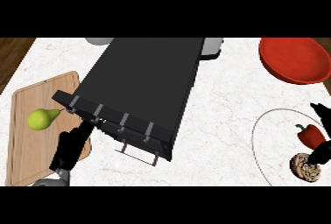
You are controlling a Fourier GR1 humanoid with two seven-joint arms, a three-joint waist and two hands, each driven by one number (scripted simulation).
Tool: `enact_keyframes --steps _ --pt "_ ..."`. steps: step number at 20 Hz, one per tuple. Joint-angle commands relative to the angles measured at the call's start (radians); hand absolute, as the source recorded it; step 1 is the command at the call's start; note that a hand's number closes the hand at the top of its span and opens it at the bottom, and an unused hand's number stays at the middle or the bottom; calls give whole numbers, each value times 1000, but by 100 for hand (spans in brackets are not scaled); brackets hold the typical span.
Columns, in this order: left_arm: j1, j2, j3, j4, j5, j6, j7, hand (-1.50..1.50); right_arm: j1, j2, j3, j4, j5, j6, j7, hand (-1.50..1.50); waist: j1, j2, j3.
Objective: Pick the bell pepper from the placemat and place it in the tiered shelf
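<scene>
The pepper (311, 135) lies red on the round white placemat (275, 135) at the far right of the tabletop (226, 109), its green stalk pointing left. My right hand (322, 153) is around it. One black part shows just past the pepper and another on my side of it, right against its lower end. The view's edge cuts off the rest, so I cannot tell how far that hand has closed or whether it has hold of the pepper. A speckled brown disc (305, 167) sits on the mat just below that hand.

Beyond the mat stands a red bowl (294, 59), nothing showing inside it. The black shelf (142, 83) stretches slantwise across the middle, well apart from the pepper. Its top hides whatever is on the tiers beneath.

My left hand (68, 146) is open with straight fingers and holds nothing. It is over the right edge of the board (39, 153), near the shelf's lower corner. A green pear (40, 119) lies on the board. Two grey things (212, 47) behind the shelf are too hidden to name.
</scene>
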Motion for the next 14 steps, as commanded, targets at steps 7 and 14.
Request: enact_keyframes --steps 7,14 --pt "-54 -59 2 18 -58 29 53 0 -64 70 -62 174 142 -25 -105 -150 0 2 2" --pt "21 -7 37 -91 -15 -50 47 0 -114 157 -53 308 223 -91 -112 -150 7 2 2"
